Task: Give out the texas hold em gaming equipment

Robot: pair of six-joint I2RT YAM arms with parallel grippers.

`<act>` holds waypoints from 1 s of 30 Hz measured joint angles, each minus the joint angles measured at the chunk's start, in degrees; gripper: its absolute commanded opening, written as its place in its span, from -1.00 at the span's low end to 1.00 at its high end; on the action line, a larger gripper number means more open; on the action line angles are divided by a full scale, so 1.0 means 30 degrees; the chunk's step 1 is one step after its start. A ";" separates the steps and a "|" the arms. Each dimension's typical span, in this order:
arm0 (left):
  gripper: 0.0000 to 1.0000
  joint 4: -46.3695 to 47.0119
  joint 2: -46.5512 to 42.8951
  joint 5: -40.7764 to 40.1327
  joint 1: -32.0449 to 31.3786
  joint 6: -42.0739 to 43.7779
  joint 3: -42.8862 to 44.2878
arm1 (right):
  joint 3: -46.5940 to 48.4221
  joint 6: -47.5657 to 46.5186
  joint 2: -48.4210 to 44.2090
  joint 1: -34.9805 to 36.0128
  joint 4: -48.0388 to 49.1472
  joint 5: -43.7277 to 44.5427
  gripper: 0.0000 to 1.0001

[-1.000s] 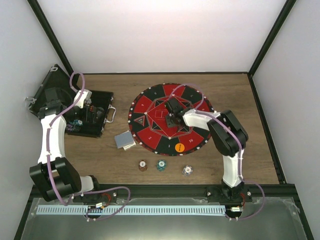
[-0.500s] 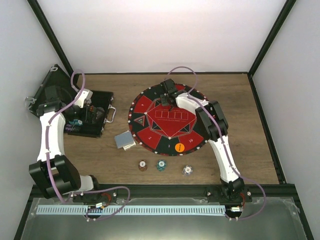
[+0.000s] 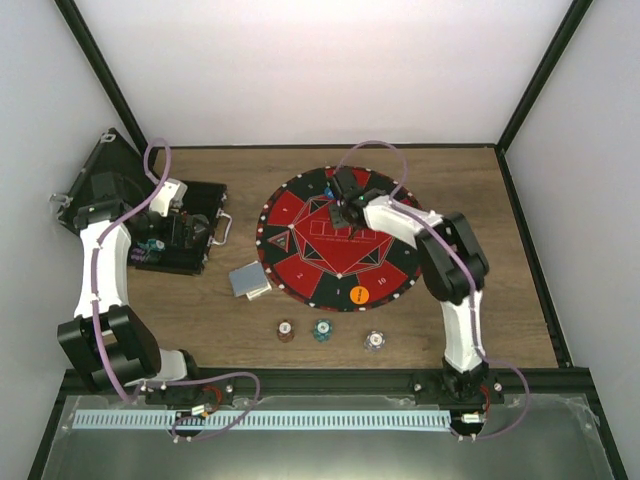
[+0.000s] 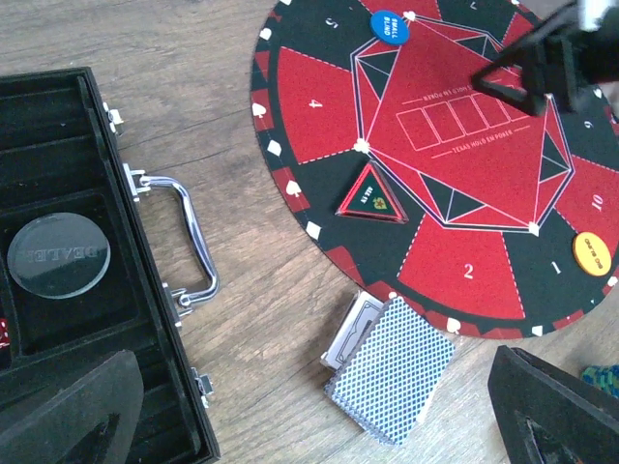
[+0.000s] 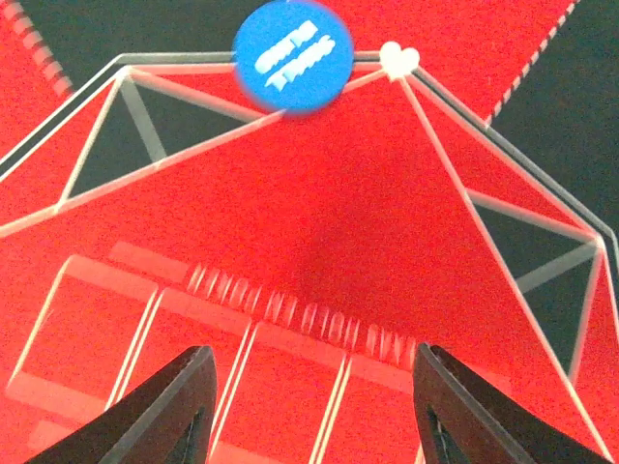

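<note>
The blue chip (image 5: 293,56) lies flat on the far part of the round red-and-black mat (image 3: 300,265), just beyond my right gripper (image 5: 314,387). That gripper hovers low over the mat, open, with nothing between its fingers. An orange chip (image 3: 359,295) sits on the mat's near rim. The grey-blue deck of cards (image 4: 392,367) rests on the wood by the mat's left edge. Brown (image 3: 286,329), green (image 3: 321,330) and white (image 3: 374,341) chip stacks stand in a row near the front. My left gripper (image 3: 178,225) hangs open over the black case (image 3: 195,262), holding nothing.
A green-and-red triangular marker (image 4: 372,196) lies on the mat's left side. Inside the open case sits a round dealer disc (image 4: 58,254), and the chrome handle (image 4: 189,232) sticks out toward the mat. The case lid (image 3: 100,185) leans at the far left.
My right gripper reached from the mat's middle to its far part, then drew back a little with its jaws opening. The blue chip now lies beyond them. The left arm barely moved.
</note>
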 measured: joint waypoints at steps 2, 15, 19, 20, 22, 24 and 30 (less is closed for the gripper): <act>1.00 -0.0066 0.0000 0.0044 0.0000 0.0124 0.0000 | -0.2164 0.0262 -0.2244 0.0765 -0.0109 0.0189 0.15; 1.00 -0.0379 -0.0022 0.0117 0.0000 0.0364 0.0022 | -1.2611 0.5013 -0.9071 0.7745 -0.2368 0.0313 -0.06; 1.00 -0.0401 -0.0036 0.0124 0.0000 0.0364 0.0022 | -1.3100 0.6193 -0.9515 0.8342 -0.2565 0.0364 -0.18; 1.00 -0.0401 -0.0058 0.0131 0.0000 0.0364 0.0022 | -1.3194 0.6419 -0.9559 0.8459 -0.2557 0.0466 -0.20; 1.00 -0.0415 -0.0102 0.0153 0.0000 0.0372 0.0022 | -1.3325 0.6710 -0.9653 0.8517 -0.2506 0.0546 -0.25; 1.00 -0.0488 -0.0160 0.0204 0.0000 0.0430 0.0029 | -1.3413 0.6929 -0.9719 0.8510 -0.2514 0.0743 -0.30; 1.00 -0.0962 -0.0168 0.0189 0.0000 0.1035 0.0168 | -1.3515 0.7264 -0.9741 0.8007 -0.2572 0.1129 -0.37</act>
